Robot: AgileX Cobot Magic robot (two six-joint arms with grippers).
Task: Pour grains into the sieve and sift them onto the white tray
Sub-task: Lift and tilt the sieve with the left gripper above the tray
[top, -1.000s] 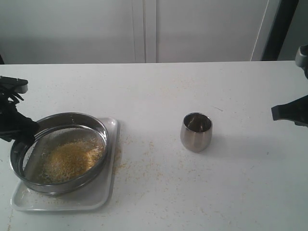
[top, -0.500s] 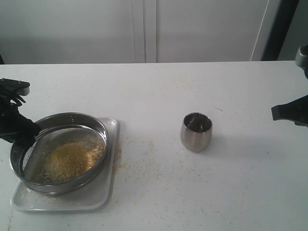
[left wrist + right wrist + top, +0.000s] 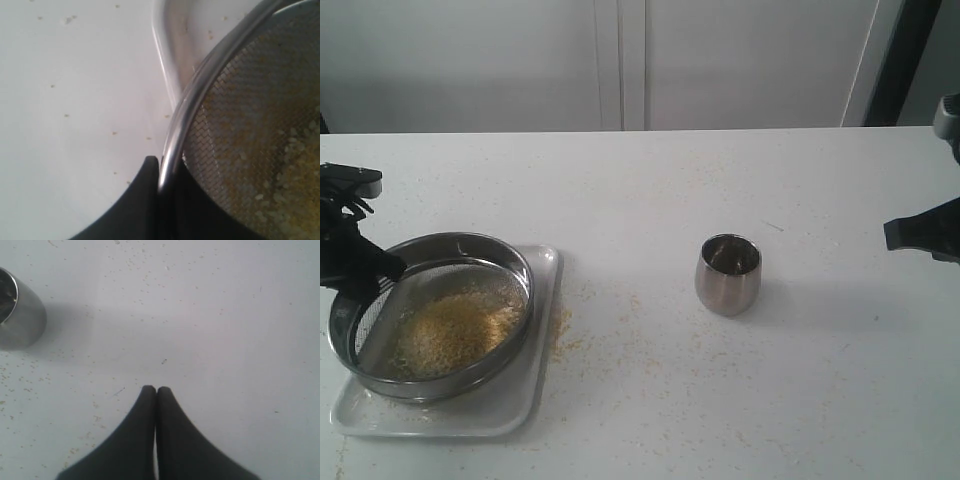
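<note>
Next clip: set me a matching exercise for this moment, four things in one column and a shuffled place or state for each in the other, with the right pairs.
Things
1. sieve
2. steel cup
3. right gripper
4. grains

Places or states
a. upright on the table, apart from the white tray
b. heaped on the wire mesh
c. rim clamped by the left gripper, over the white tray
d. shut on nothing, above bare table

Pairs: 1-c, 2-a, 3-d, 4-b
</note>
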